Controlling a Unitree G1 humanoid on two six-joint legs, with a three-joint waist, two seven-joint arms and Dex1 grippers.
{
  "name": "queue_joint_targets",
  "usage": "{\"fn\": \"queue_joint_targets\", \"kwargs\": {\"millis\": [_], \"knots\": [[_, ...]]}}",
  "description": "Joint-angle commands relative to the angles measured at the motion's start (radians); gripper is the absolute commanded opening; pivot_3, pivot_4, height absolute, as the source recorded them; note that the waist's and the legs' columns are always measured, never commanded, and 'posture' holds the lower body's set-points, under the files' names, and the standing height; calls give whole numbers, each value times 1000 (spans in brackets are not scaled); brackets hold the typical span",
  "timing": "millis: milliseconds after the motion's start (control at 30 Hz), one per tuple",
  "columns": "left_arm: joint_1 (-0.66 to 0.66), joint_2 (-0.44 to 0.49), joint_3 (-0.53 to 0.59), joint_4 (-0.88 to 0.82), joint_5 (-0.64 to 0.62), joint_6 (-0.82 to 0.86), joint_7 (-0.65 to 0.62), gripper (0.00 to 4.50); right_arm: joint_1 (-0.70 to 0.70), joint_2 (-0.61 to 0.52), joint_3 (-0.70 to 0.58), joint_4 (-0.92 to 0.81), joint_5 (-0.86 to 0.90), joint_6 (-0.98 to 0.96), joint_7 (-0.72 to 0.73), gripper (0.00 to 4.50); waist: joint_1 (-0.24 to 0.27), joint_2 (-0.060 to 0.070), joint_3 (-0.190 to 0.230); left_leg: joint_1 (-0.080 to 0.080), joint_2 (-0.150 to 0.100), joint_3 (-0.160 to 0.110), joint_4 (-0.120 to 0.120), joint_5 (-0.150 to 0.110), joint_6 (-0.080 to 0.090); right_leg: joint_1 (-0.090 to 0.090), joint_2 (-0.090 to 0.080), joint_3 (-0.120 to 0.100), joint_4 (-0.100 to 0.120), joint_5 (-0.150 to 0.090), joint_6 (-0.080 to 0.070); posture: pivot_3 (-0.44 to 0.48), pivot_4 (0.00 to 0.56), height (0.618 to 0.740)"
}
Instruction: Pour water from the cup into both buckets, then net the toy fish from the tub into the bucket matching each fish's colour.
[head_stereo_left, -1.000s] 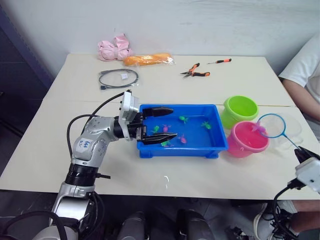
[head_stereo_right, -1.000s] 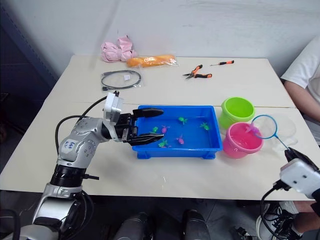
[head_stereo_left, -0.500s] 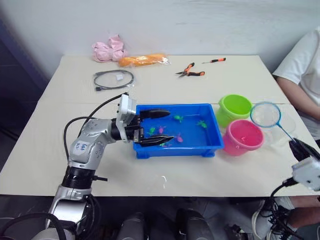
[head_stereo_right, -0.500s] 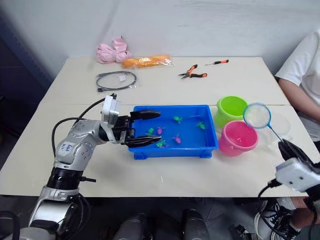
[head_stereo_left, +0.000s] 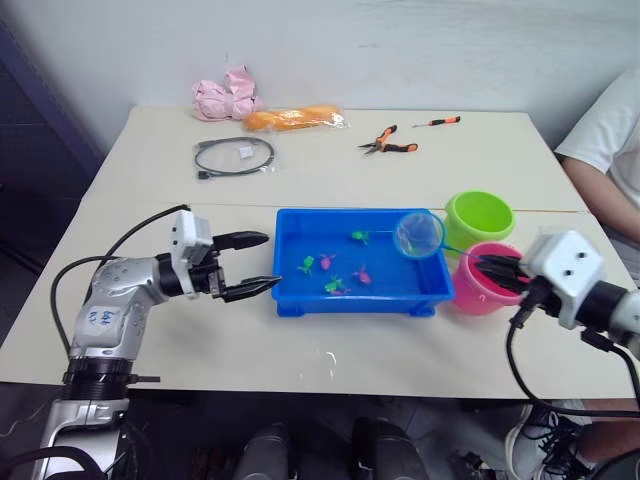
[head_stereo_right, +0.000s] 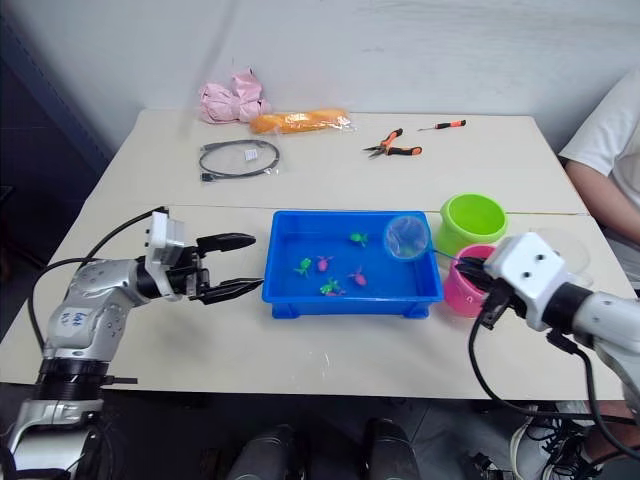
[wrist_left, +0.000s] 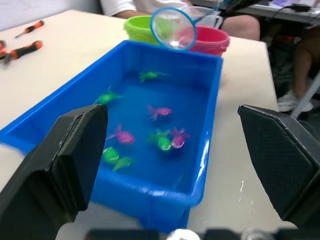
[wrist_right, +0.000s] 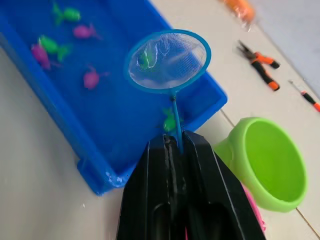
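Nearby: pliers, screwdriver, cable loop.

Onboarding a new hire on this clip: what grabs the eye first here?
The bright blue tub at mid-table, dotted with pink and green toy fish. Over its right end hangs the net, held by the right gripper. Beside it stand the green bucket and pink bucket.

Silver-grey arm segments, white wrist camera blocks, black tapered fingers, black cables, handwritten blue forearm marking
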Motion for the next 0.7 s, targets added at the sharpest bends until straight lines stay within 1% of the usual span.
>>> {"fn": "queue_joint_targets", "kwargs": {"millis": [33,100,200,400,600,700], "knots": [[10,14,19,-67,-14,3,10,4456,-100,9,89,39,-92,5,2,0,1,0,0,0,0,0,0,0,0,0,0,0,0,0,0,0,150,740],[16,18,17,-80,-15,11,12,4456,-180,26,169,86,-155,9,-2,0,-2,0,0,0,0,1,0,0,0,0,0,0,0,0,1,0,150,740],[24,24,13,-97,-18,22,10,4456,-262,46,252,135,-217,40,17,0,-7,0,0,0,0,1,0,0,0,0,1,0,0,0,1,0,150,740],[31,18,9,-136,-22,42,27,4456,-426,89,414,207,-327,50,102,0,-19,0,0,-1,0,1,0,0,0,0,1,-1,0,0,1,0,150,740],[31,13,4,-154,-23,53,36,4456,-521,126,488,231,-368,65,191,0,-24,0,0,-1,0,1,0,0,-1,0,1,-1,0,0,1,0,150,740],[31,9,3,-152,-22,51,38,4456,-535,149,482,230,-349,109,225,0,-24,0,0,-1,0,1,0,0,-1,0,1,-1,0,0,1,0,150,740]]}}
